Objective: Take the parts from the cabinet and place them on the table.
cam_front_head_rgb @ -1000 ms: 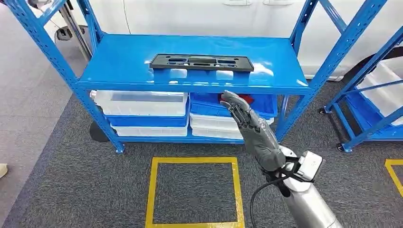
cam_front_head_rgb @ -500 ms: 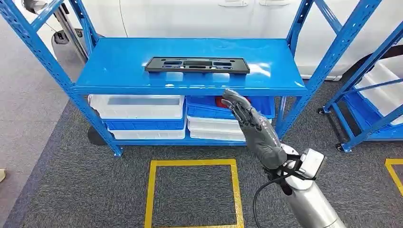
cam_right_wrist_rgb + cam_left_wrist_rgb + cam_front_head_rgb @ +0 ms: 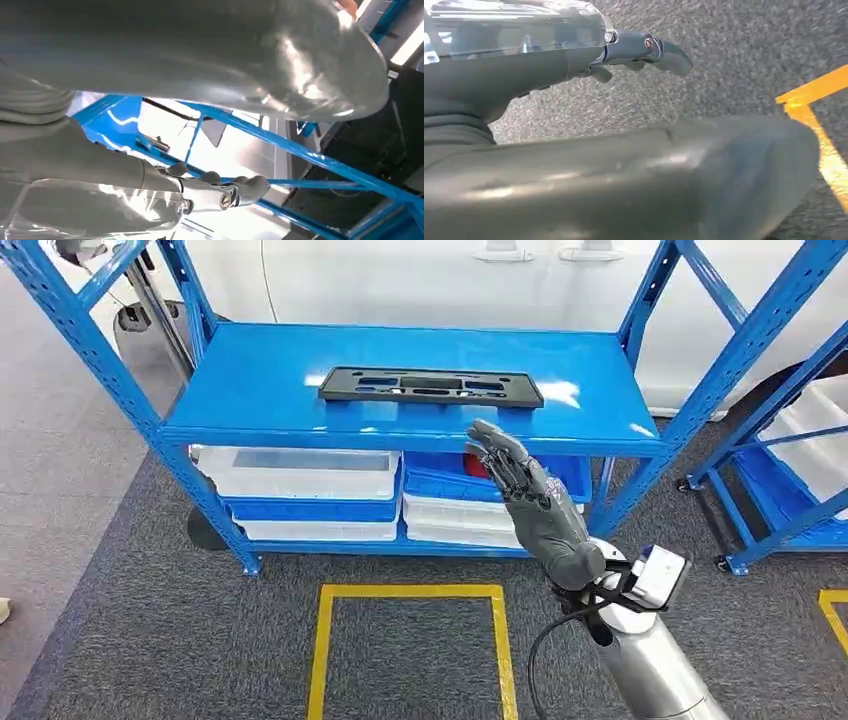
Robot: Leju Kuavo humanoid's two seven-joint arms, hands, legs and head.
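A long black flat part (image 3: 431, 386) with cut-outs lies across the middle of the blue cabinet's top shelf (image 3: 250, 380). My right hand (image 3: 530, 503) is raised in front of the shelf's front edge, below and slightly right of the part, fingers stretched out and apart, holding nothing. In the right wrist view the right hand (image 3: 200, 192) shows its fingers extended toward the blue frame. In the left wrist view my left hand (image 3: 639, 50) hangs over grey carpet with its fingers extended and nothing in it.
White and blue bins (image 3: 300, 475) fill the lower shelf, one with something red (image 3: 478, 462) inside. A yellow taped square (image 3: 410, 592) marks the carpet in front. A second blue rack (image 3: 790, 450) stands at the right. A white car stands behind.
The whole picture has shifted slightly, so the camera moved. My right hand has risen a little toward the shelf's front edge, still holding nothing.
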